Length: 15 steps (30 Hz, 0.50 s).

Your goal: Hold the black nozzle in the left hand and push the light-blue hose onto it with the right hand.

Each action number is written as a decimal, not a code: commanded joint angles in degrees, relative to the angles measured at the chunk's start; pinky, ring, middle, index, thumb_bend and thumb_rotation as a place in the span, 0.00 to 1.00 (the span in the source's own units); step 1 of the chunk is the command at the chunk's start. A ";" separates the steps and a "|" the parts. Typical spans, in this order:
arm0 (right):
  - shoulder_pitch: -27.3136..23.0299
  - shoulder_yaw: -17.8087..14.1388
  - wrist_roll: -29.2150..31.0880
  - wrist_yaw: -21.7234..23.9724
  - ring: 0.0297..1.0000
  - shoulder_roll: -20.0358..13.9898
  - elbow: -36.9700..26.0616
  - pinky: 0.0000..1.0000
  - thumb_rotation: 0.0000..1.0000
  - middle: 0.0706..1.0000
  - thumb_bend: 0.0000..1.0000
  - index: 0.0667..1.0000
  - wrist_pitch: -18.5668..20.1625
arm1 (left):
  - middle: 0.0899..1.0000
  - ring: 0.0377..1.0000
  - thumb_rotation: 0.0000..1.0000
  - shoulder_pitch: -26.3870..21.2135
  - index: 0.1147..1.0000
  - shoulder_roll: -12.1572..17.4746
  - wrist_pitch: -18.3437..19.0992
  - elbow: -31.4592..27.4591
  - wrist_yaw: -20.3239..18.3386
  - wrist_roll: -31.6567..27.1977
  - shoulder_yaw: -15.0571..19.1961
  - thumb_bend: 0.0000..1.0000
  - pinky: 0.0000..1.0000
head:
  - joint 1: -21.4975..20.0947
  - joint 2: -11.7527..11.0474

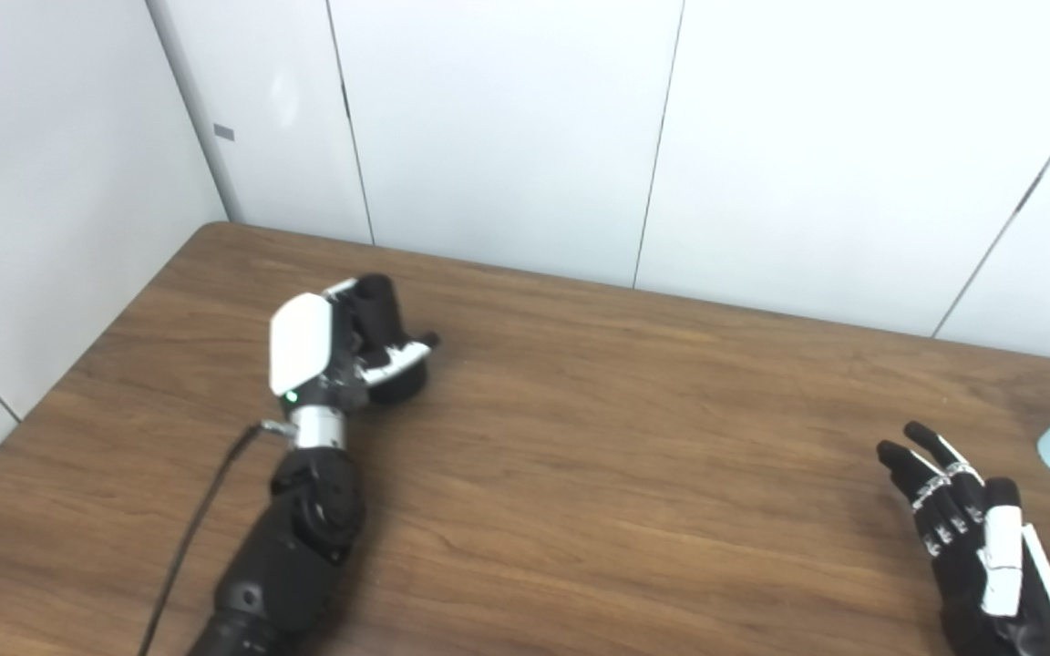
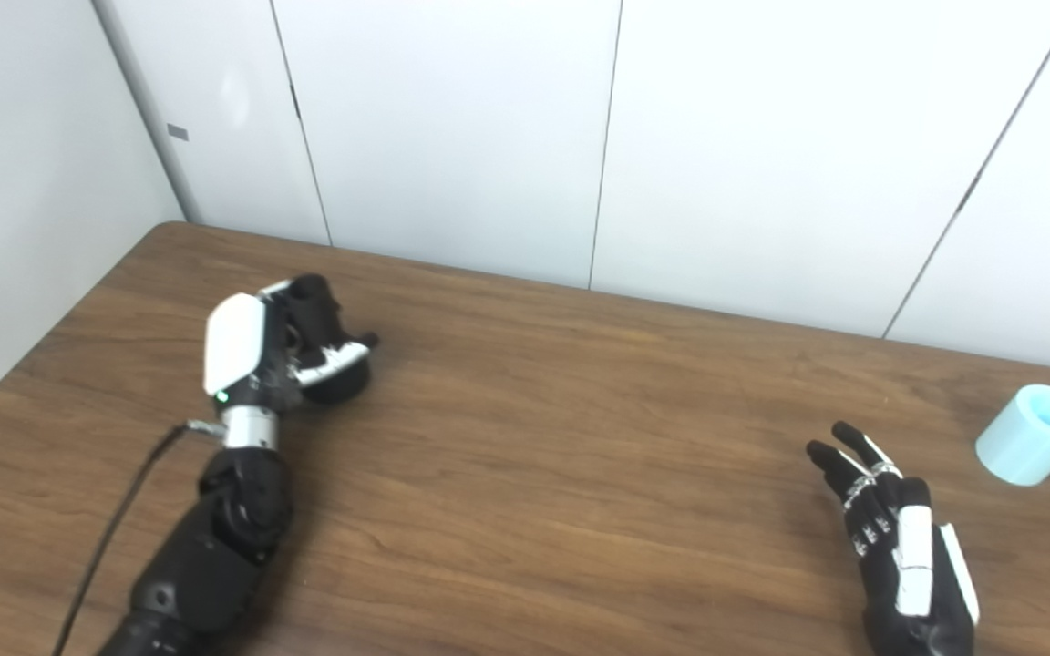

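The left hand (image 1: 334, 351) sits toward the far left corner of the wooden table (image 2: 534, 456), its fingers curled around the black nozzle (image 1: 388, 342); the nozzle's base seems to rest on the tabletop, though the hand hides part of it. A black cable (image 1: 197, 528) trails from the wrist back toward the near edge. The right hand (image 2: 899, 538) hovers near the near right corner, holding nothing, fingers spread and pointing toward the far edge. Just beyond it, close to the right edge, lies the light-blue hose (image 2: 1034, 445), a short hollow tube tilted with its open end upward; nothing shows inside it. Hand and hose are apart. One nozzle and one hose are visible. The broad middle of the table between the hands is bare wood.
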 commanded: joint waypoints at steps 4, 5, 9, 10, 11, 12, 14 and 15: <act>2.48 0.11 -0.48 -0.46 0.83 0.94 4.75 0.91 1.00 0.75 0.51 0.81 -1.36 | 0.40 0.42 0.00 1.88 0.45 -3.18 -2.33 -0.87 2.47 1.44 -0.62 0.51 0.40 | -1.22 0.10; 2.36 0.14 -0.52 -0.60 0.83 1.00 4.79 0.91 1.00 0.75 0.50 0.81 -1.25 | 0.40 0.42 0.00 2.48 0.45 -3.96 -2.23 -1.57 2.35 1.66 -0.79 0.51 0.40 | -1.91 0.20; 2.02 0.19 -0.43 -1.32 0.85 1.68 4.61 0.91 1.00 0.76 0.52 0.80 -0.65 | 0.42 0.44 0.00 4.34 0.43 -5.87 -2.19 -4.40 1.34 2.15 -1.39 0.51 0.43 | -4.10 0.63; 1.99 0.28 -0.61 -1.56 0.84 1.84 4.39 0.89 1.00 0.75 0.52 0.80 -0.57 | 0.42 0.45 0.00 4.84 0.42 -6.43 -2.01 -5.27 0.95 2.26 -1.62 0.51 0.45 | -4.10 0.63; 2.01 0.39 -0.82 -1.90 0.83 2.04 4.01 0.88 1.00 0.75 0.52 0.81 -0.34 | 0.42 0.46 0.00 5.35 0.42 -7.01 -1.80 -6.19 0.58 2.47 -1.91 0.51 0.46 | -4.98 0.83; 2.01 0.60 -1.25 -2.29 0.83 2.27 3.63 0.87 1.00 0.75 0.51 0.81 -0.26 | 0.43 0.46 0.00 5.85 0.42 -7.51 -1.66 -7.11 0.14 2.56 -2.18 0.51 0.46 | -6.05 1.02; 2.04 1.01 -2.18 -2.71 0.82 2.58 3.00 0.85 1.00 0.74 0.49 0.80 -0.48 | 0.42 0.45 0.00 6.77 0.43 -8.62 -1.11 -8.97 -0.70 3.00 -2.83 0.51 0.45 | -7.16 1.21; 2.02 1.19 -2.52 -2.93 0.81 2.85 2.56 0.84 1.00 0.74 0.48 0.80 -0.35 | 0.42 0.45 0.00 7.21 0.43 -9.16 -0.82 -9.79 -1.10 3.38 -3.29 0.51 0.45 | -7.77 1.32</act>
